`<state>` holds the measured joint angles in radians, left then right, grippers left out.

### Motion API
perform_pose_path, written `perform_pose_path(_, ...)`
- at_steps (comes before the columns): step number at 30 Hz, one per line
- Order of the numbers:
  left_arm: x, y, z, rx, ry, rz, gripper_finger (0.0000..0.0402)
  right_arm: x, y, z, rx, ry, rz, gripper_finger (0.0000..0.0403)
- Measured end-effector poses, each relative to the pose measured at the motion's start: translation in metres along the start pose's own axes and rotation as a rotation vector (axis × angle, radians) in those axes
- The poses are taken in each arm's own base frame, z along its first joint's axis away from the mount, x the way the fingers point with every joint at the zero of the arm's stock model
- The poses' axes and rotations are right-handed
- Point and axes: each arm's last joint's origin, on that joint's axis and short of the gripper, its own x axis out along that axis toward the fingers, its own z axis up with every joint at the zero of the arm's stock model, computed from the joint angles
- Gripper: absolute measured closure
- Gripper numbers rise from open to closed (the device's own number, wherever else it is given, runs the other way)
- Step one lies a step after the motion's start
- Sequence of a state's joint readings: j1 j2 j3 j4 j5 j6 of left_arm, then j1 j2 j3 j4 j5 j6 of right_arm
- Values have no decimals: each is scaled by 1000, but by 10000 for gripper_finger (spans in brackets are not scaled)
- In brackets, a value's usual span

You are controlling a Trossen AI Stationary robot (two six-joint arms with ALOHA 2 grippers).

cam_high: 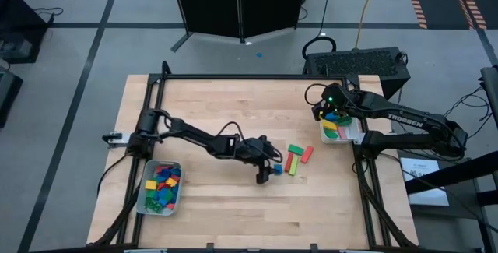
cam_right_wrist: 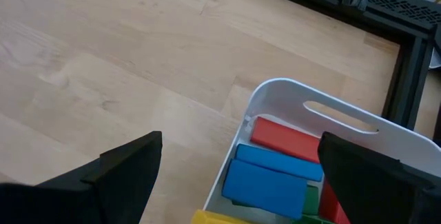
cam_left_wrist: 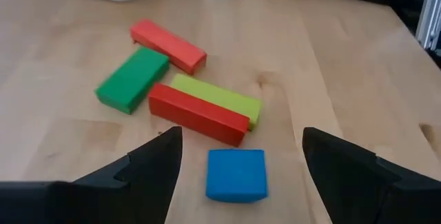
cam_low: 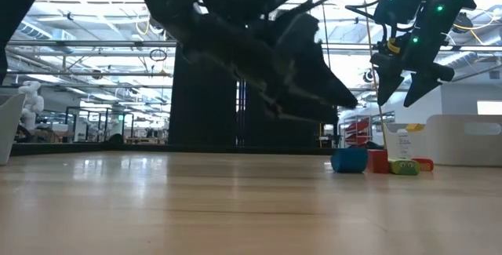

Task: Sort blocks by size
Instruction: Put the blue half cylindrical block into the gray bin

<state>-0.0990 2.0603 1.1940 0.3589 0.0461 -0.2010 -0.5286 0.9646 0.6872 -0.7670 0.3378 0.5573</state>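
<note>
Blocks sorted so far sit in two pale rectangular trays: short cubes in the left tray (cam_high: 140, 193) by the left arm's base, longer bars in the right tray (cam_high: 354, 132). Mid-table, the left gripper (cam_high: 268, 171) hovers w/ fingers spread wide, empty, straddling a small blue cube (cam_left_wrist: 236, 174), probably lined up to pinch it as the next short piece. Just beyond lie four loose bars: two red, one dark green (cam_left_wrist: 131, 79), one yellow-green (cam_left_wrist: 217, 98). Far right, the right gripper (cam_high: 323, 111) hangs over its tray, fully open, nothing held, apparently waiting for a bar.
</note>
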Motion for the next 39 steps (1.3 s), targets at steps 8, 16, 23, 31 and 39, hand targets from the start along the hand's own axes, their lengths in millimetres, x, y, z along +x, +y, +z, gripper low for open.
perform_pose_path(8,8,0,-5,-1,17,-2,105,0,0,0,-1,-1,0,26)
perform_pose_path(16,10,-4,-9,16,31,0,105,0,0,0,-5,-1,0,26)
perform_pose_path(23,20,-6,-25,35,70,11,105,0,0,0,-5,-1,0,26)
perform_pose_path(31,19,-5,-24,37,61,34,105,0,0,0,-3,-1,0,26)
perform_pose_path(39,19,-5,-24,37,64,34,105,0,0,0,0,-1,1,26)
